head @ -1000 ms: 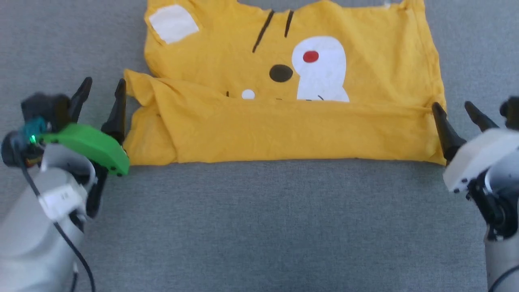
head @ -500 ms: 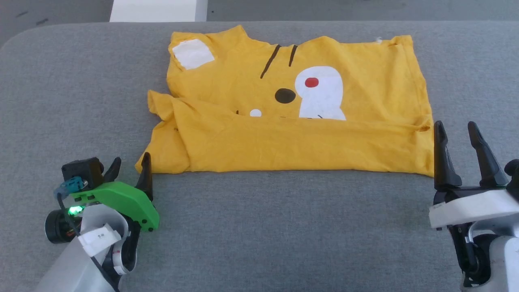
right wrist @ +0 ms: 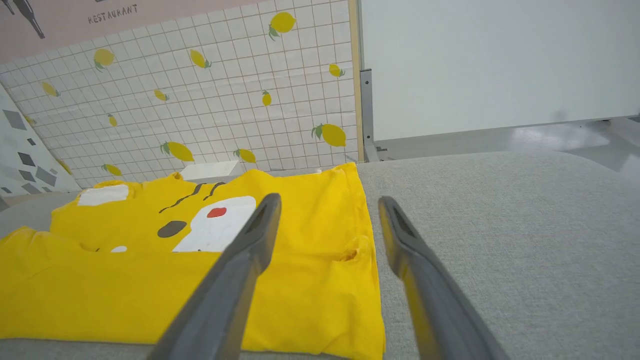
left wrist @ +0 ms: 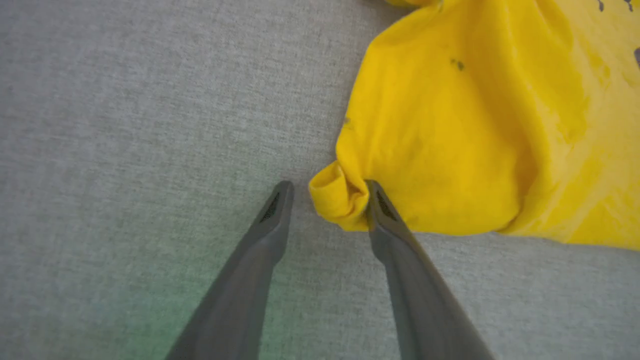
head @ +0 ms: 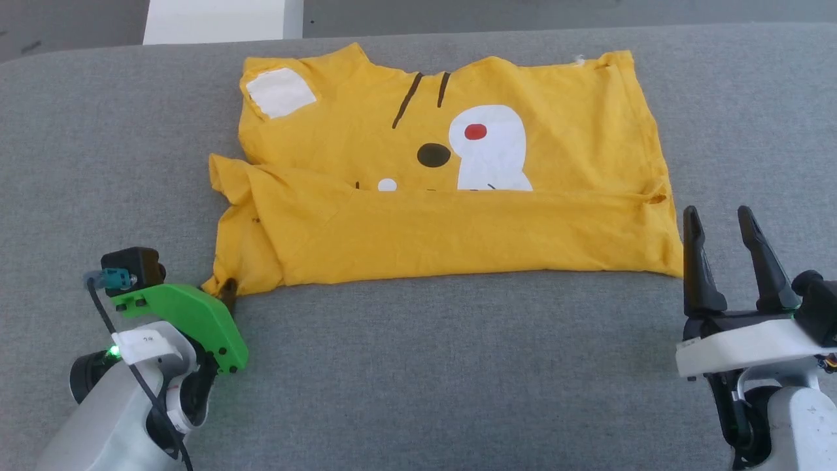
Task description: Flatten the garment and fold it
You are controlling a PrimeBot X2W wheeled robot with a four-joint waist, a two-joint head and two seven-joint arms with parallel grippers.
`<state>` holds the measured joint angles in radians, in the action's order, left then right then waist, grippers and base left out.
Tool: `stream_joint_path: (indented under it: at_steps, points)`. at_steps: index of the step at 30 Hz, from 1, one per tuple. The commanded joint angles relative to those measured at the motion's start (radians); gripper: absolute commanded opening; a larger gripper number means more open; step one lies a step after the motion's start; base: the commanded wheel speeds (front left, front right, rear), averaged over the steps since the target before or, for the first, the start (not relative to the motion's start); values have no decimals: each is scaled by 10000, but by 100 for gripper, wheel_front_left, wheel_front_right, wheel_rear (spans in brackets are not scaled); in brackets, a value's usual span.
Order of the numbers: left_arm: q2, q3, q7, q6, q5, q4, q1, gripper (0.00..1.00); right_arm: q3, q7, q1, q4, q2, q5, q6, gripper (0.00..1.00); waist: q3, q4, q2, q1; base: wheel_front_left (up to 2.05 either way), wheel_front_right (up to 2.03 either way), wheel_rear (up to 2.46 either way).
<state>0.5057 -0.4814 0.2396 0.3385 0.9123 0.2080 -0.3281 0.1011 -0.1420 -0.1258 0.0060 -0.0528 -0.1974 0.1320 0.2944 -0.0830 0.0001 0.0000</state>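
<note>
The garment [head: 458, 222] is a mustard-yellow t-shirt lying on the grey table, its near part folded up over the lower half of the animal face print. My left gripper [head: 219, 291] is at its near-left corner. In the left wrist view the bunched corner [left wrist: 340, 200] lies between the two fingers of the left gripper [left wrist: 328, 186], touching the right finger [left wrist: 395, 235], with a gap to the other. My right gripper [head: 717, 212] stands open just right of the near-right corner, apart from the cloth. The right wrist view shows the right gripper [right wrist: 328, 199] over the garment's [right wrist: 125, 280] right edge.
The grey padded table [head: 418, 379] stretches wide in front of and beside the shirt. A white block [head: 216, 19] stands beyond the far edge. In the right wrist view a lemon-patterned tiled wall [right wrist: 200, 100] and a pale panel [right wrist: 500, 60] rise behind the table.
The head camera has pulled back and shifted. My left gripper has moved from the shirt's left side to its near-left corner, and its jaws have narrowed around it. The right gripper stays open.
</note>
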Motion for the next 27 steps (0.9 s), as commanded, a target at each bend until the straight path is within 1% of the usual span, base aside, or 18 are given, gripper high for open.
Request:
stream_joint_path:
  at_steps: [1, 4, 6, 8, 11, 16, 23, 24, 25, 26, 27]
  points:
    - [-159, -302, 222, -122, 108, 75, 233, 0, 56, -71, 5, 86, 24, 89, -13, 100, 9, -2, -1, 0, 0, 0, 0]
    - [-117, -279, 40, -152, 30, -78, 236, 0, 307, 49, -190, 312, 24, 194, -13, 100, 38, 41, -1, 0, 0, 0, 0]
    - [-113, -291, -33, -183, -9, -145, 217, 0, 524, 431, -381, 591, 24, 184, -13, 100, 64, 91, -1, 0, 0, 0, 0]
    - [-123, -313, -88, -235, -40, -188, 169, 0, 720, 1062, -625, 922, 25, 145, -13, 100, 92, 163, -1, 0, 0, 0, 0]
    - [-141, -355, -120, -301, -68, -199, 103, 0, 1039, 2316, -1004, 1406, 25, 170, -13, 100, 127, 260, -1, 0, 0, 0, 0]
    - [-183, -417, -227, -429, -115, -156, 7, 0, 1469, 5138, -1584, 2002, 25, 360, -13, 100, 212, 419, -1, 0, 0, 0, 0]
    - [-223, -428, -409, -573, -129, -63, -66, 0, 1414, 8331, -1647, 1844, 25, 763, -13, 100, 337, 514, -1, 0, 0, 0, 0]
    - [-228, -426, -432, -582, -133, -56, -80, 0, 1404, 8667, -1634, 1777, 25, 754, -13, 82, 357, 520, -1, 0, 0, 0, 0]
    - [-224, -431, -467, -602, -154, -53, -103, 0, 1396, 9012, -1625, 1674, 25, 751, -13, 43, 382, 525, -1, 0, 0, 0, 0]
    - [-220, -428, -515, -619, -174, -56, -120, 0, 1380, 9230, -1621, 1581, 25, 760, -13, 30, 404, 528, -1, 0, 0, 0, 0]
    - [-215, -422, -572, -641, -195, -55, -140, 0, 1346, 9389, -1625, 1441, 25, 764, -13, 0, 428, 531, -1, 0, 0, 0, 0]
